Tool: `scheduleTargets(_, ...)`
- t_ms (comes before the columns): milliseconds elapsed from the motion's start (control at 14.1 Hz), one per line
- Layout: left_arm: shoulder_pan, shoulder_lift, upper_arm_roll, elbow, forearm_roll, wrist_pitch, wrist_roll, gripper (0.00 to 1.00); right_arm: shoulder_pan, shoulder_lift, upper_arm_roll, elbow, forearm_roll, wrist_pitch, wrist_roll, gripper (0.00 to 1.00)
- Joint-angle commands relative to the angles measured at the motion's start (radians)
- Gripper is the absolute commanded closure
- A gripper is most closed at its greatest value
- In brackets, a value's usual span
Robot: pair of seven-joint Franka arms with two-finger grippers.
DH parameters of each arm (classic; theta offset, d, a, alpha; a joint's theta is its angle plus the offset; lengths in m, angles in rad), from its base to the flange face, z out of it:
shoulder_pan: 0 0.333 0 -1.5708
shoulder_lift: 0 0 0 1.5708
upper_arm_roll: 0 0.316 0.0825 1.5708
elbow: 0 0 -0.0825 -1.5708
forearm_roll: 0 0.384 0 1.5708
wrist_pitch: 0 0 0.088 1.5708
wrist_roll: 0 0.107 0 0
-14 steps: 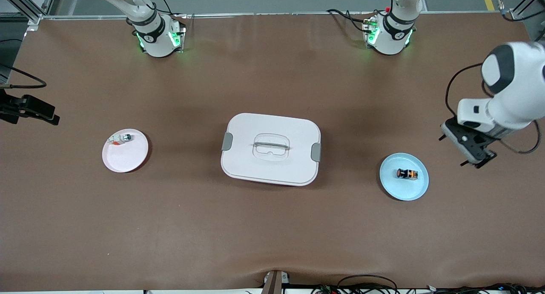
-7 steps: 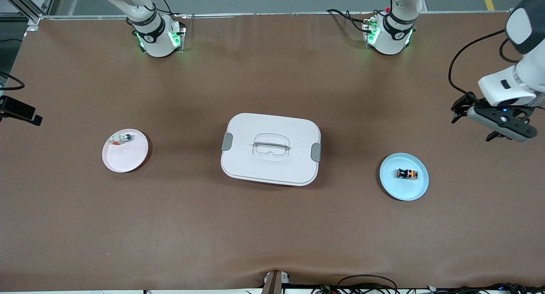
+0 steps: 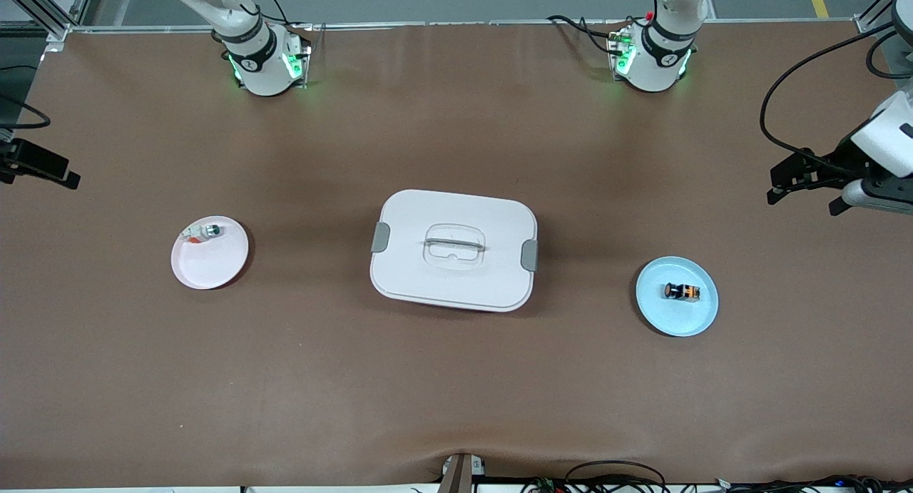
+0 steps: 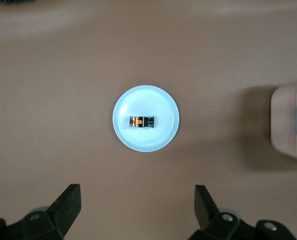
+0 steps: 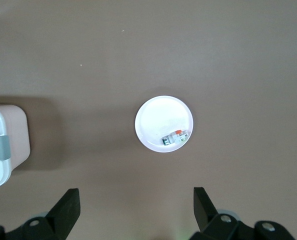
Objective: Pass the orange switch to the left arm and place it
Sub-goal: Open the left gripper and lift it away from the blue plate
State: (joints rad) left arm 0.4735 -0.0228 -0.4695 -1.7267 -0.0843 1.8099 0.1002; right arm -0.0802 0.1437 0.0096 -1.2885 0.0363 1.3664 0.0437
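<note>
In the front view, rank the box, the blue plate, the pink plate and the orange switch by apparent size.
1. the box, clearly largest.
2-3. the blue plate and the pink plate look alike; no ranking between them.
4. the orange switch, tiny, lying on the blue plate.

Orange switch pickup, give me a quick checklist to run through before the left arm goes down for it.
1. Orange switch lies on the blue plate, nothing on top of it: ok.
2. Left hand open, fingers wide apart: ok.
3. Left hand over the switch: not ok, in the front view it sits off the plate, toward the left arm's end of the table.
4. Box apart from the blue plate, lid on: ok.
5. Right hand open and waiting near the pink plate: ok.
6. Pink plate free to receive the switch: not ok, a small white part lies on it.
</note>
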Motion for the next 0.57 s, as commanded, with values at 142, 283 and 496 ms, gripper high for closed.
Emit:
scheduleTargets(142, 0.002, 0.015, -0.011, 0.056, -0.017, -0.069, -0.302, 0.0, 0.013, -0.125, 0.018, -0.167, 0.025, 0.088, -0.002, 0.0)
scheduleTargets(283, 0.004, 0.017, -0.011, 0.056, -0.006, -0.075, -0.304, 0.0, 0.022, -0.128, 0.018, -0.17, 0.024, 0.089, -0.002, 0.0)
scheduleTargets(496, 0.008, 0.02, -0.001, 0.056, 0.004, -0.093, -0.283, 0.0, 0.022, -0.133, 0.018, -0.173, 0.025, 0.08, -0.002, 0.0)
